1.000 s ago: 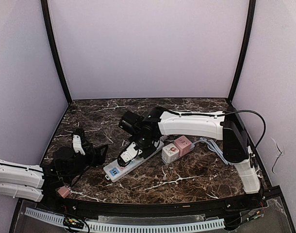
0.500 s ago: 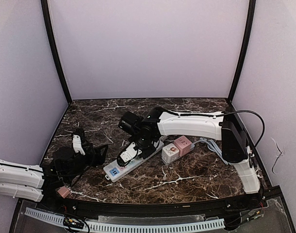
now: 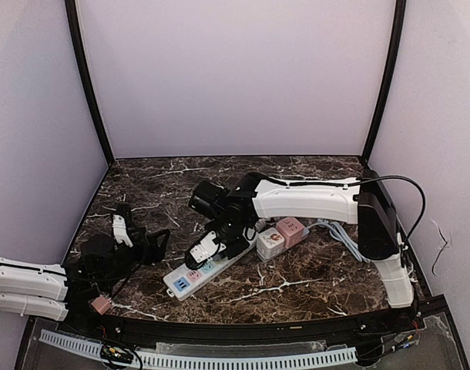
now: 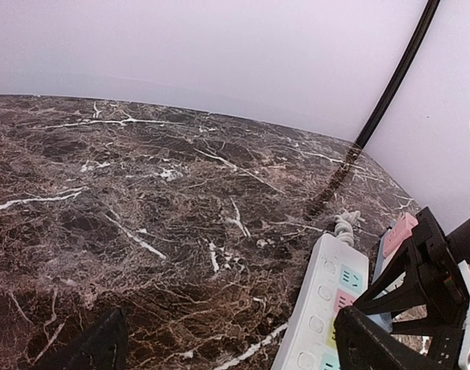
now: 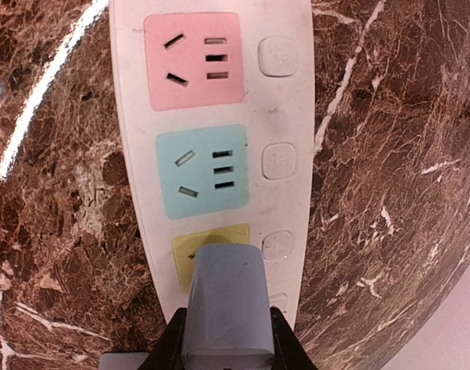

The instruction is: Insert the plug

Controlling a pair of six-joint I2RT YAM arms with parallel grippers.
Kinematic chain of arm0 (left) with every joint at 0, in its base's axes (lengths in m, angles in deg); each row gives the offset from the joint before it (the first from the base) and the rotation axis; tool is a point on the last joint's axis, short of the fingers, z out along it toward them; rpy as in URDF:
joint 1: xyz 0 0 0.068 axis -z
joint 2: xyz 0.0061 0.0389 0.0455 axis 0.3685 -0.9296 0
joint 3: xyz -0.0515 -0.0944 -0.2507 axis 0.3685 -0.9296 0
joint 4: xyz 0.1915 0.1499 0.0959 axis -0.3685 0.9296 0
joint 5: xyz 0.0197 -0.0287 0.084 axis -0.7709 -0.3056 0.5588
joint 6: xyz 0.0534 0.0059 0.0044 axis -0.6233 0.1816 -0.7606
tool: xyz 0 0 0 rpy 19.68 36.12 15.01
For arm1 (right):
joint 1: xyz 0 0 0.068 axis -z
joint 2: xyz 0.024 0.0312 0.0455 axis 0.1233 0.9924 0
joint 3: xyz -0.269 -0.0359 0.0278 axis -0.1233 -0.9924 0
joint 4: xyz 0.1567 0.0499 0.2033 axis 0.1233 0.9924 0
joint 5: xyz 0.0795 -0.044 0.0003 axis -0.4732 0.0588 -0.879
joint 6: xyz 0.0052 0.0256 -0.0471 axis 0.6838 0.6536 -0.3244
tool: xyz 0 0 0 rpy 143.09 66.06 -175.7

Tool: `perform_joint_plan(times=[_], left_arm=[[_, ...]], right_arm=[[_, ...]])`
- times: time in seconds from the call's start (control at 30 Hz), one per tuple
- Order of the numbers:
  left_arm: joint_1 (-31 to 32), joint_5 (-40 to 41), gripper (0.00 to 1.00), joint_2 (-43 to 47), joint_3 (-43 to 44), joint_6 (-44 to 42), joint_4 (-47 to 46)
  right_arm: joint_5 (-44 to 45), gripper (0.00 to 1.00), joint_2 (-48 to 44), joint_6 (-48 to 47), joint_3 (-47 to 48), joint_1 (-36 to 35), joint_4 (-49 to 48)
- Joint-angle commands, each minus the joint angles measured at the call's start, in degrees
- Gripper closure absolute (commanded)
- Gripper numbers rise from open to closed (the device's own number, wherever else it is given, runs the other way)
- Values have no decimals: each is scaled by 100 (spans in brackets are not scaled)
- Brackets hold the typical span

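Observation:
A white power strip lies lengthwise under my right wrist, with a pink socket, a blue socket and a yellow socket. My right gripper is shut on a grey-blue plug, which hangs right over the yellow socket and hides most of it. Seen from above, the strip lies diagonally at mid-table with the right gripper above its middle. My left gripper stands open to the strip's left, holding nothing. Its wrist view has the strip by the right finger.
Two cube adapters, one white and one pink, sit at the strip's far end, with a pale cable running right toward the right arm's base. Black frame posts and lilac walls enclose the marble table.
The power strip's near end has slid a little toward the front edge. The right gripper with the plug has shifted slightly over it. The left arm has barely moved.

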Motion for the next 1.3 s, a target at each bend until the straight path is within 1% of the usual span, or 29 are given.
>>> perform_joint_plan(times=[0.0, 0.1, 0.23, 0.37, 0.43, 0.53, 0.67, 0.83, 1.1, 1.27], left_arm=[[9, -35, 7, 232, -165, -13, 49], [9, -21, 7, 346, -196, -28, 95], [7, 58, 6, 392, -215, -67, 106], [7, 113, 6, 438, -240, -98, 111], [7, 122, 6, 484, -264, -107, 110], [8, 123, 6, 561, -293, -122, 115], [2, 170, 6, 578, -312, -136, 128], [-3, 222, 6, 608, -317, -129, 138], [7, 30, 8, 790, -341, -57, 234], [6, -145, 9, 795, -322, -16, 222]], right_arm=[[-174, 100, 294, -53, -27, -174, 525], [-71, 100, 602, -166, 381, -177, 669], [419, 100, 1213, -358, 1145, -183, 935], [395, 100, 1586, -577, 1588, -186, 958], [336, 100, 1754, -666, 1626, -187, 979], [-18, 100, 1792, -793, 1415, -188, 893], [-402, 100, 1655, -665, 1198, -183, 922], [-414, 100, 1115, -173, 841, -219, 963], [-367, 100, 373, 560, -181, -819, 1036], [-214, 100, -216, 1020, -833, -1016, 1114]])
